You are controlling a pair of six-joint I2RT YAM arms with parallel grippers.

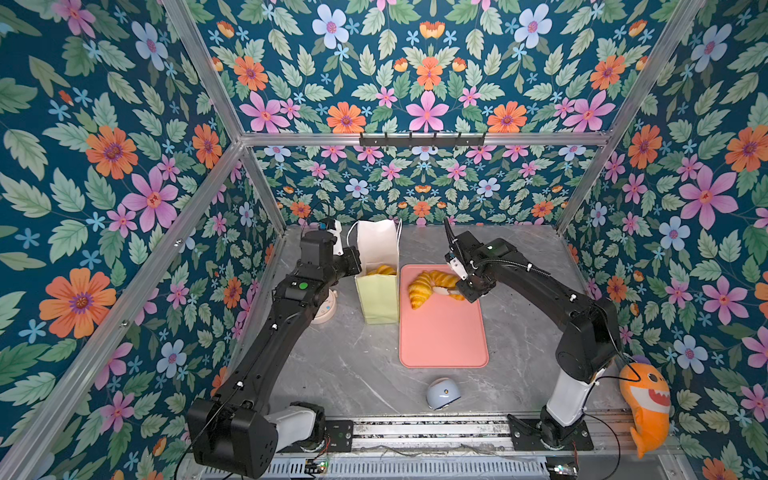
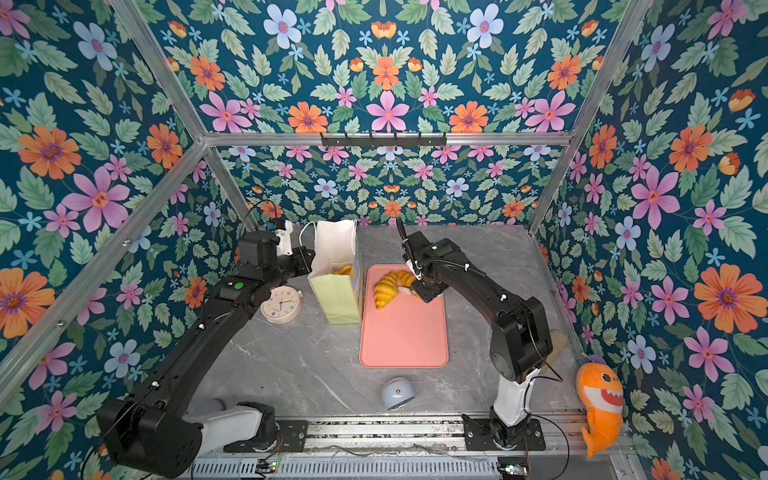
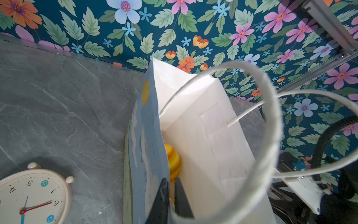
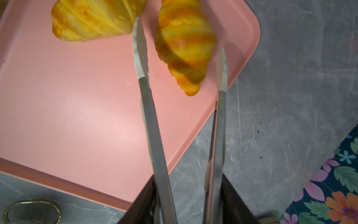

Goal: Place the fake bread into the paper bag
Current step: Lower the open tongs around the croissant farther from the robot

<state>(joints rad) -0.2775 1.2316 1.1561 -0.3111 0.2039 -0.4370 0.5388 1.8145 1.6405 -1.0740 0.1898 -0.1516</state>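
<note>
The paper bag [image 1: 378,291] stands upright left of the pink tray [image 1: 442,332]. My left gripper [image 3: 171,194] is shut on the rim of the bag's printed face. One golden piece of fake bread [image 3: 173,161] lies inside the bag. Two glossy croissants [image 1: 419,289] [image 1: 444,278] rest at the tray's far end. My right gripper [image 4: 190,203] is shut on metal tongs [image 4: 153,124]. The tongs' white-tipped blades stand apart on either side of one croissant [image 4: 184,44], with the second croissant [image 4: 93,19] just outside them.
A cream alarm clock [image 2: 282,305] sits on the grey marble table beside the left arm. A pale blue round object [image 1: 442,392] lies near the front edge. An orange shark plush [image 1: 646,399] hangs at the right wall. A tan block [image 2: 557,345] lies behind the right arm.
</note>
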